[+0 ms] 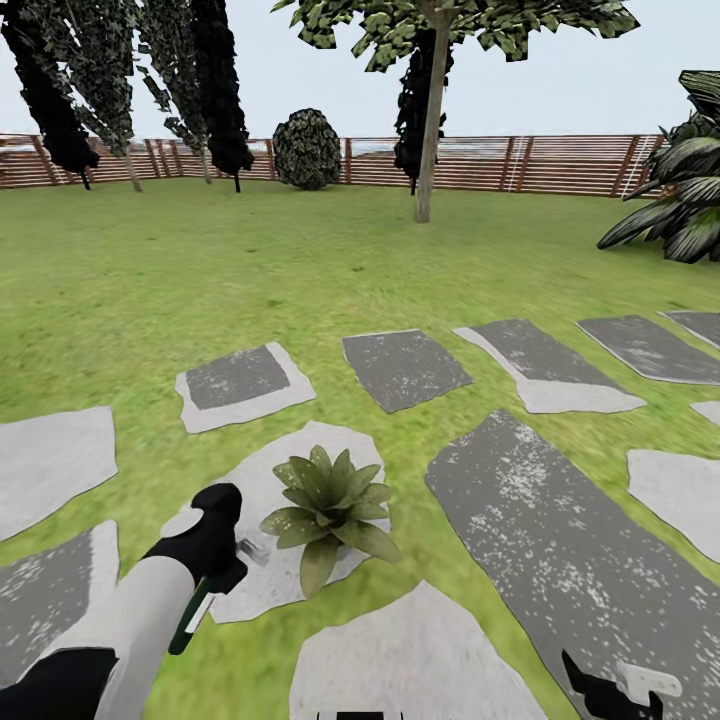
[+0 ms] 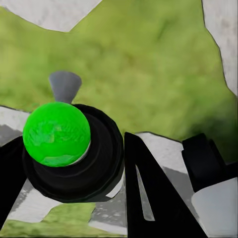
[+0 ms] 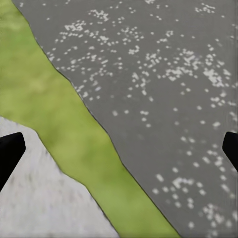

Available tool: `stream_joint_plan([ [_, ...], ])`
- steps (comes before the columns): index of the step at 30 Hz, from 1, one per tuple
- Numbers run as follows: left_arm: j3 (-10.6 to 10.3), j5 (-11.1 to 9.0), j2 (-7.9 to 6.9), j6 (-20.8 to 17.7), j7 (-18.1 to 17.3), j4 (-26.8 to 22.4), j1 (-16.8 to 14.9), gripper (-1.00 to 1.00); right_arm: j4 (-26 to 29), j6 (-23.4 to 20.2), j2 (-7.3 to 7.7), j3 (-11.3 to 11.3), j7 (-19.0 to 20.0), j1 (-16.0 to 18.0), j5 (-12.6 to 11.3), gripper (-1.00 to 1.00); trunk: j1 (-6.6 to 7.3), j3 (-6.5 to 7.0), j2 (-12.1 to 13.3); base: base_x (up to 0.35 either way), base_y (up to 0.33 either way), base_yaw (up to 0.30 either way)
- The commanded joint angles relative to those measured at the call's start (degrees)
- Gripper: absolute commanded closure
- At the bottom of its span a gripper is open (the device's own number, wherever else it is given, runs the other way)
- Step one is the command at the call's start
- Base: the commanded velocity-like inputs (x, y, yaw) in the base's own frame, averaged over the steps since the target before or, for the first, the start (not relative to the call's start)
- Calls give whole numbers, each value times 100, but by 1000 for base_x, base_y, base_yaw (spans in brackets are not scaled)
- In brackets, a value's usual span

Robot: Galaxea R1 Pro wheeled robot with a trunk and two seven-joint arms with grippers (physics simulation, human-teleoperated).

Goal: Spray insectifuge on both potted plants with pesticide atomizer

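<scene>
Left hand, lower left of the head view, grips the pesticide atomizer, whose white body and dark green end slant down below the black fingers. Just to its right, a potted plant spreads pointed green leaves over a pale stepping stone; its pot is hidden under the foliage. The left wrist view shows the atomizer's bright green end clamped between the closed fingers, lawn beyond. Right hand, at the lower right corner of the head view, holds nothing; in the right wrist view its black fingertips stand wide apart above a dark speckled slab.
</scene>
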State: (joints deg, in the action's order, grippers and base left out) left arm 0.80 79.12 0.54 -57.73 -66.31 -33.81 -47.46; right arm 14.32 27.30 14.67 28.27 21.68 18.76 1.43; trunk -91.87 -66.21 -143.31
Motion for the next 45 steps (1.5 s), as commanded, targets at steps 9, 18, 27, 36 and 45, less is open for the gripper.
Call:
stream_joint_plan([
  [9,25,-2,-13,-36,-92,-52,108,100,1,12,-8,47,53,5,15,-100,1,-4,-2,125,-20,81],
  [18,24,0,-16,-36,-94,-67,112,100,-6,12,-8,47,49,5,15,-100,1,-4,-2,47,-86,195],
  [27,493,-66,6,25,-103,-12,84,100,-7,12,-8,47,47,5,15,-100,1,-4,-2,0,-1,6],
  [36,-51,-44,72,36,-647,-7,-172,100,-8,12,-8,48,47,5,15,-100,1,-4,-2,0,0,0],
  [45,-728,250,9,30,-1436,-55,-246,100,-2,12,-8,47,47,5,15,-100,1,-4,-2,164,-139,18],
])
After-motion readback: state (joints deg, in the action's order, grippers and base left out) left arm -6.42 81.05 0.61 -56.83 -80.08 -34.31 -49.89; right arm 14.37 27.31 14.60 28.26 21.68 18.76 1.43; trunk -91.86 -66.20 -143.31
